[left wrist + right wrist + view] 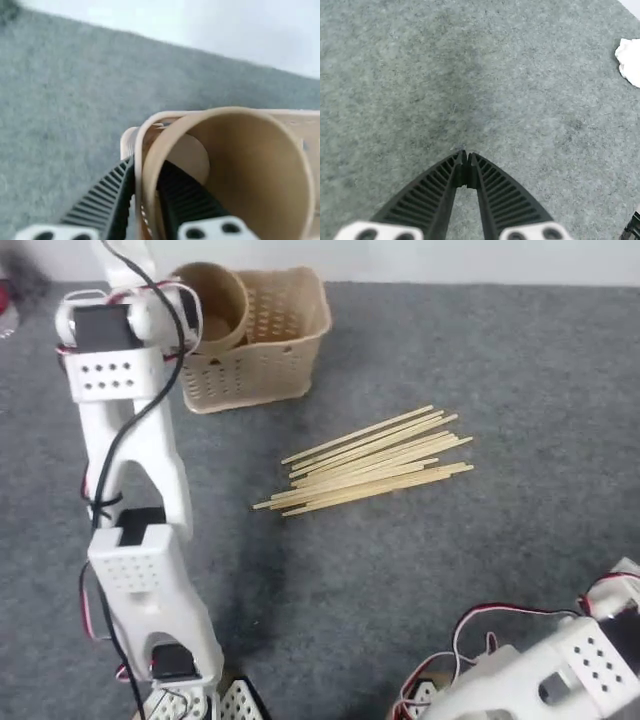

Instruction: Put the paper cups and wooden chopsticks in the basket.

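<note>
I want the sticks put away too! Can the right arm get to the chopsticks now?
Probably yes. The chopsticks lie in the open on the carpet, nothing on or around them, and the right arm has its jaws shut on nothing.

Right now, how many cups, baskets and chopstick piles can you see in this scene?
paper cup: 1, gripped by the left end effector
basket: 1
chopstick pile: 1, sticks too overlapped to count singly
Total: 3
</note>
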{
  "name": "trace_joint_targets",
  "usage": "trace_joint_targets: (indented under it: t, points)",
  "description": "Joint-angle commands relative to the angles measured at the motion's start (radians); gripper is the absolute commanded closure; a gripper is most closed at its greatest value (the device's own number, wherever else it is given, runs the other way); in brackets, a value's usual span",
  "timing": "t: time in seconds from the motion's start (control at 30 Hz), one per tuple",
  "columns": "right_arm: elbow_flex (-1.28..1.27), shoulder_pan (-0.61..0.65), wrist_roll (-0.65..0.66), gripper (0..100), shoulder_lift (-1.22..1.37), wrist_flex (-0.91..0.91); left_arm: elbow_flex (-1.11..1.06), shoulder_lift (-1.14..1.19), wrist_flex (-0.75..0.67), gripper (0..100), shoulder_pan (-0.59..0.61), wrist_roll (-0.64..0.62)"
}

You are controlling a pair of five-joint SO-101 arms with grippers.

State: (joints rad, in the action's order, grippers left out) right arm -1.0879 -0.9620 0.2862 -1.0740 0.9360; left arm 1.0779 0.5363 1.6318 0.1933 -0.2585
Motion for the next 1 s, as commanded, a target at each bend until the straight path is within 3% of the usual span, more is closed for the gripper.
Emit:
trace_joint_targets:
  t: [0.0, 0.43, 0.73, 0.9, 0.97]
  points:
    - [0.052, 0.031, -0.003, 99.1, -0.018, 0.004, 0.013, -0.003, 0.028, 99, 0.006, -0.017]
    - [0.049, 0.065, -0.005, 99.1, -0.018, 0.041, 0.031, -0.018, 0.123, 99, 0.009, -0.129]
    - [0.049, 0.067, -0.008, 99.1, -0.018, 0.041, -0.041, -0.031, 0.123, 98, -0.021, -0.133]
    - [0.049, 0.067, -0.008, 99.1, -0.018, 0.041, -0.048, -0.048, 0.123, 77, -0.018, -0.138]
    - [0.049, 0.067, -0.008, 99.1, -0.018, 0.041, -0.035, -0.069, 0.123, 76, -0.018, -0.138]
